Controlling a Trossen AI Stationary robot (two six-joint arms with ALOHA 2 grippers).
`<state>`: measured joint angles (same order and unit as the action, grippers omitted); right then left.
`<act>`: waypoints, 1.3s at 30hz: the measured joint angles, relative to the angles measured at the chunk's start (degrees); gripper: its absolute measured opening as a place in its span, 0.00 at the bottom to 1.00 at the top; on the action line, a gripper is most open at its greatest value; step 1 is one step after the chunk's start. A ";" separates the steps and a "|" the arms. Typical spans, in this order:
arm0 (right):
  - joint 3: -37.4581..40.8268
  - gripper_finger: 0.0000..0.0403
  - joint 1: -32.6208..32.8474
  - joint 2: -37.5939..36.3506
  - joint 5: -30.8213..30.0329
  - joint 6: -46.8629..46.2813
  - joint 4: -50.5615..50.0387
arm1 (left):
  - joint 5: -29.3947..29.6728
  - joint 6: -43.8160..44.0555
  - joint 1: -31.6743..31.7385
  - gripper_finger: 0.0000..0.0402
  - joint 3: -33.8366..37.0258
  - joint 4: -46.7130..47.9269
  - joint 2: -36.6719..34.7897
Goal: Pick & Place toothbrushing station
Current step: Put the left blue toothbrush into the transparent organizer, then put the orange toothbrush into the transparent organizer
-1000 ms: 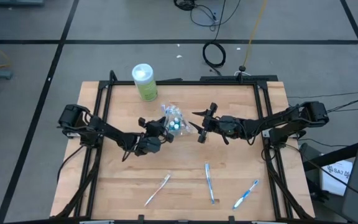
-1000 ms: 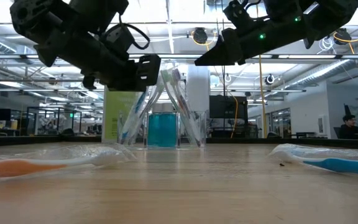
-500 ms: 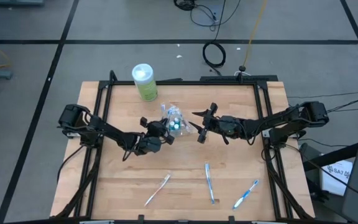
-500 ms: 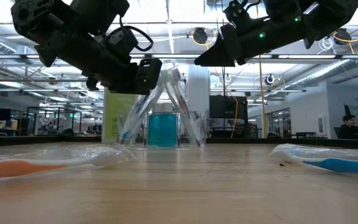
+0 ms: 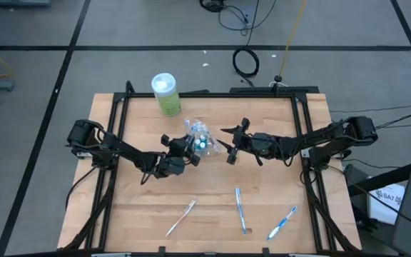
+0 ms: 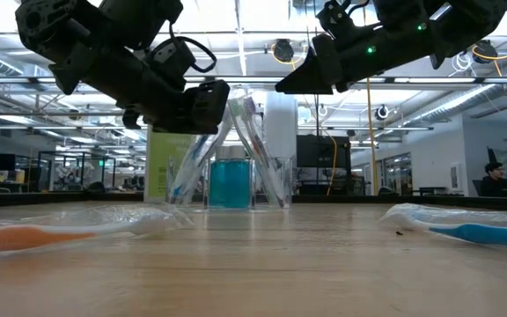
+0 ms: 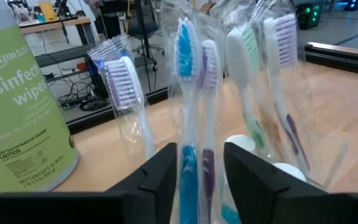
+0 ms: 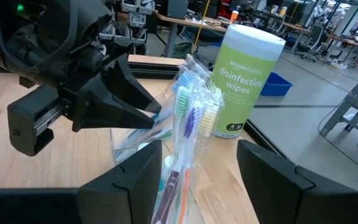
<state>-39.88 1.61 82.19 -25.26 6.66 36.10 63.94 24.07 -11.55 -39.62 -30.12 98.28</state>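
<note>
A clear holder [image 5: 200,140] with a teal cup [image 6: 231,183] stands mid-table and holds several plastic-wrapped toothbrushes, heads up. My left gripper [image 5: 188,148] reaches it level from the table's left. It is opening around the wrapped blue and purple brushes [image 7: 194,93]. It also shows in the low view [image 6: 214,101]. My right gripper [image 5: 227,146] hovers open and empty just right of the holder, above the table [image 6: 302,79]. Its fingers [image 8: 135,174] point at the brushes [image 8: 188,106] without touching them. Three more wrapped brushes lie flat near the front edge. My left gripper has the handles of the wrapped blue and purple brushes [image 7: 196,165] between its two fingers [image 7: 160,171], below the heads. The fingers come level from the table's left and lie across the handles. Both brushes stand upright, lower ends in the holder.
A green disinfecting-wipes canister [image 5: 166,93] stands at the far left. Loose wrapped brushes lie at the front: an orange-white one [image 5: 180,218], a blue one [image 5: 240,208] and another blue one [image 5: 282,223]. Black frame rails [image 5: 116,114] border the table.
My left gripper has begun to open and has hardly moved. The brushes and the right gripper stand as before.
</note>
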 joint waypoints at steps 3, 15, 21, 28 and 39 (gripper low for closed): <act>0.00 0.50 0.00 0.00 0.00 0.00 -0.09 | 0.24 0.08 -0.55 0.40 0.00 0.04 -0.99; 0.02 0.50 0.00 -0.02 0.02 -0.02 -2.10 | -4.04 1.54 -4.92 0.44 0.00 7.02 -11.52; 0.02 0.50 0.00 -0.02 0.00 -0.02 -2.12 | -23.64 1.72 -6.42 0.44 0.00 6.17 -14.97; 0.02 0.50 0.46 -0.02 0.02 -0.02 -3.03 | -39.38 6.08 -7.15 0.44 0.00 5.85 -14.34; 0.07 0.50 7.42 -3.98 6.23 -15.69 -18.05 | -43.39 6.39 -9.50 0.44 0.00 6.46 -14.34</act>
<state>-39.81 9.02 78.21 -19.02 -9.03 18.05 20.56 30.47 -21.05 -39.62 -23.66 83.94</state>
